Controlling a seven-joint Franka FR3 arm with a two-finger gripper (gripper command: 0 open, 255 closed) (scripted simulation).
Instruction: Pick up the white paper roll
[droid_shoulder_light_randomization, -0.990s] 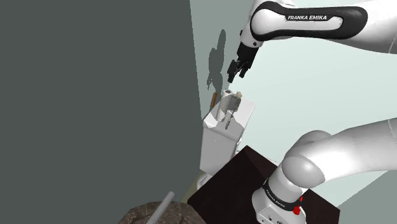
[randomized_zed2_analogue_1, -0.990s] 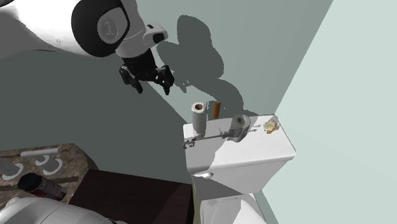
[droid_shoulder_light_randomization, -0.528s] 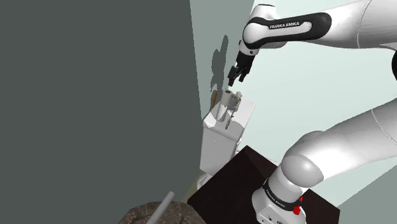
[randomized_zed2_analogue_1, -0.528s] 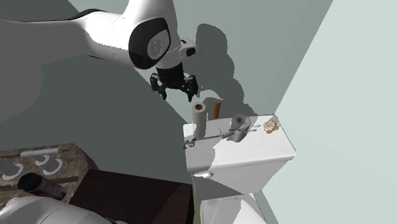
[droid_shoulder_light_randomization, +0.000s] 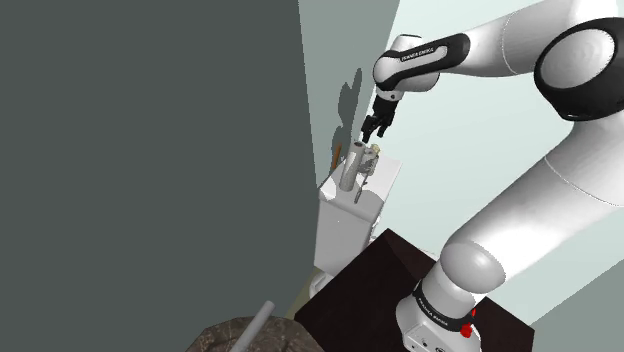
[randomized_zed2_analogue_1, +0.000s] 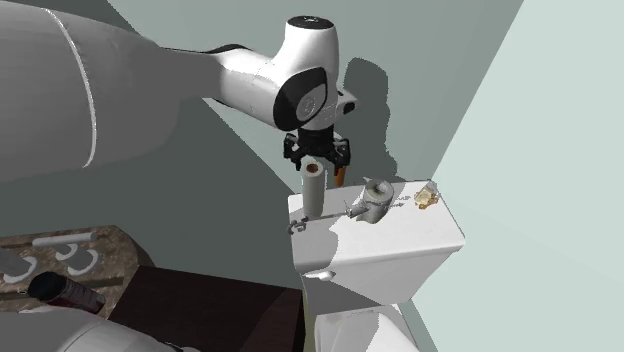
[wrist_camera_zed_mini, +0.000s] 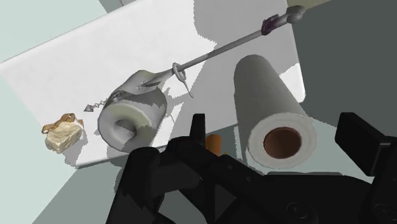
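Your gripper (randomized_zed2_analogue_1: 319, 159) is hanging over the toilet tank lid (randomized_zed2_analogue_1: 400, 238), pointing down at it. Its two black fingers are standing wide apart and are clasping nothing. The white paper roll (randomized_zed2_analogue_1: 313, 196) you are after is standing upright at the end of the lid by the dark grey wall, with its brown cardboard core facing up.

In the wrist view the gripper (wrist_camera_zed_mini: 277, 121) is straddling the paper roll (wrist_camera_zed_mini: 266, 95), one finger on each side. There is a gap on both sides and no contact. Whether the fingertips are above the roll's top or level with it, you cannot tell.

A second, greyer roll (wrist_camera_zed_mini: 132, 116) is standing upright near the lid's middle, touching a slim metal rod (wrist_camera_zed_mini: 216, 51). A small tan lump (wrist_camera_zed_mini: 63, 133) is sitting beyond it, towards the far end of the lid.

In the shoulder view the gripper (droid_shoulder_light_randomization: 373, 128) is hovering just above the roll (droid_shoulder_light_randomization: 352, 168).
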